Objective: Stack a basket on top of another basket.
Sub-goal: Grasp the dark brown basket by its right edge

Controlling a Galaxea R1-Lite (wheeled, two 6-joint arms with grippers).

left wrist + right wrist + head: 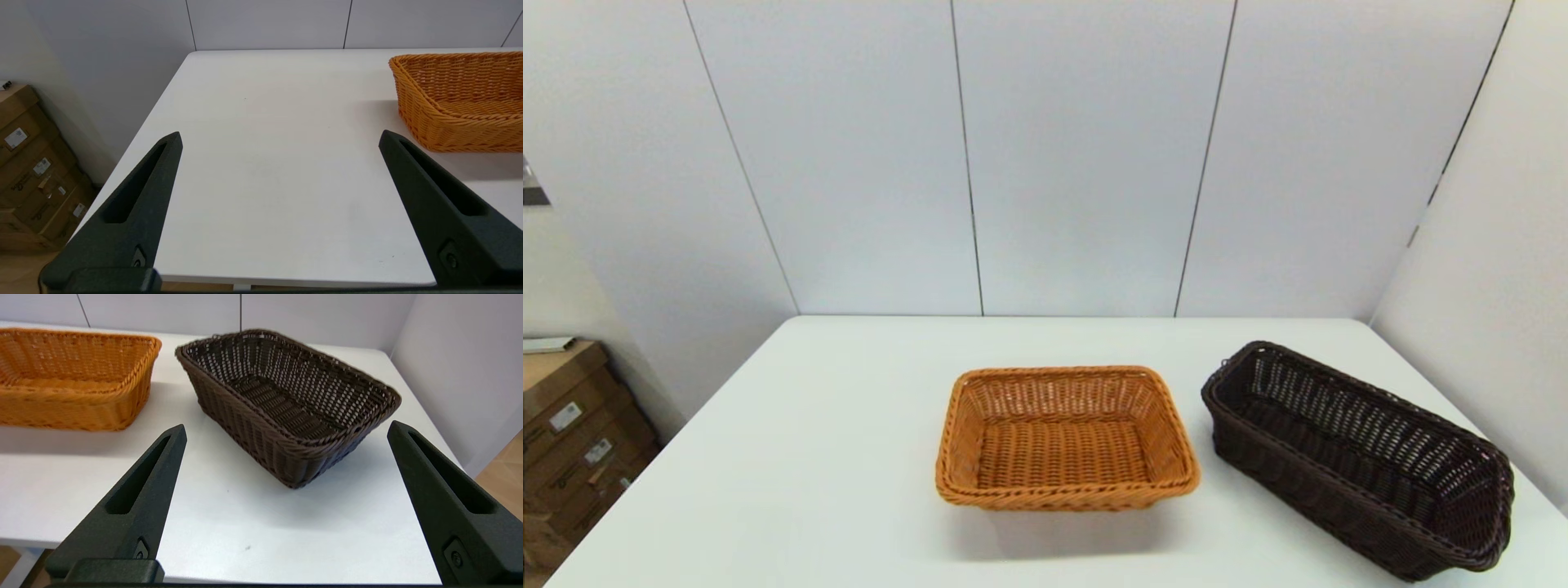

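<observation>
The dark brown basket (1356,457) rests on the white table (809,457) at the right, angled toward the near right corner, empty. The orange basket (1066,437) sits at the table's middle, also empty, a short gap apart from it. Neither arm shows in the head view. My right gripper (286,430) is open above the table's near edge, short of the dark brown basket (286,404), with the orange basket (73,379) off to one side. My left gripper (280,136) is open over bare table near the front left, the orange basket (461,102) beyond one finger.
Grey wall panels (1078,155) close off the table's far side and right side. Cardboard boxes (572,433) are stacked on the floor past the table's left edge. The dark basket's near corner lies close to the table's right front edge.
</observation>
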